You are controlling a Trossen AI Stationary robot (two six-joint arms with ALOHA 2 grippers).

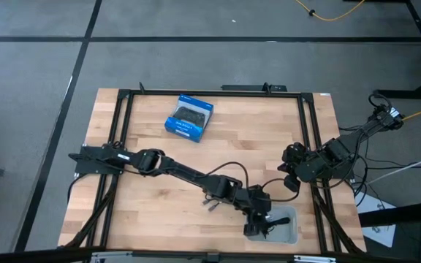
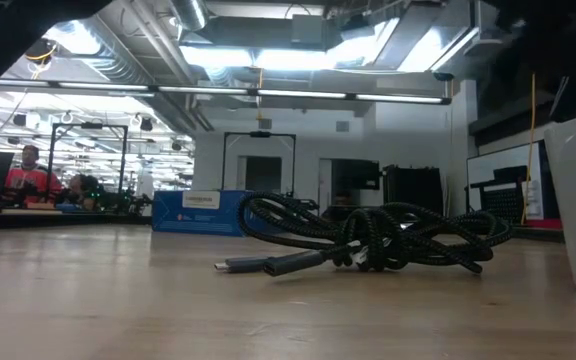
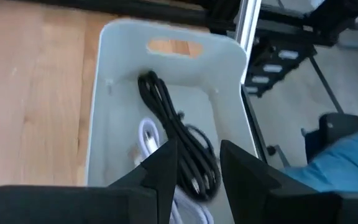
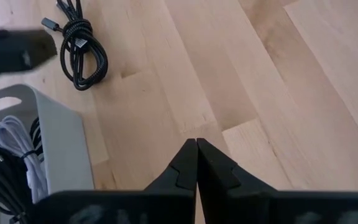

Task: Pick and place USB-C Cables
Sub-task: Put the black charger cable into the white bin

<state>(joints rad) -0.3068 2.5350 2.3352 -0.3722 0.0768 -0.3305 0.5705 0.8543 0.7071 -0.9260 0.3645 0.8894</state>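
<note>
One black braided USB-C cable bundle (image 1: pixel 210 204) lies loose on the wooden table, left of the grey bin (image 1: pixel 287 228); it also shows in the low view (image 2: pixel 368 240) and the right wrist view (image 4: pixel 79 43). Inside the bin (image 3: pixel 123 50) lie a black cable (image 3: pixel 179 137) and light grey ones (image 3: pixel 148 140). My left gripper (image 3: pixel 197 149) hangs open just above the bin, its fingers on either side of the black cable below; I see no touch. My right gripper (image 4: pixel 196 142) is shut over bare table, beyond the bin (image 4: pixel 61 149).
A blue box (image 1: pixel 189 117) lies near the table's far edge, also seen beyond the cable in the low view (image 2: pixel 198 212). A black frame (image 1: pixel 309 139) runs along the table's sides. People sit in the room far behind (image 2: pixel 28 170).
</note>
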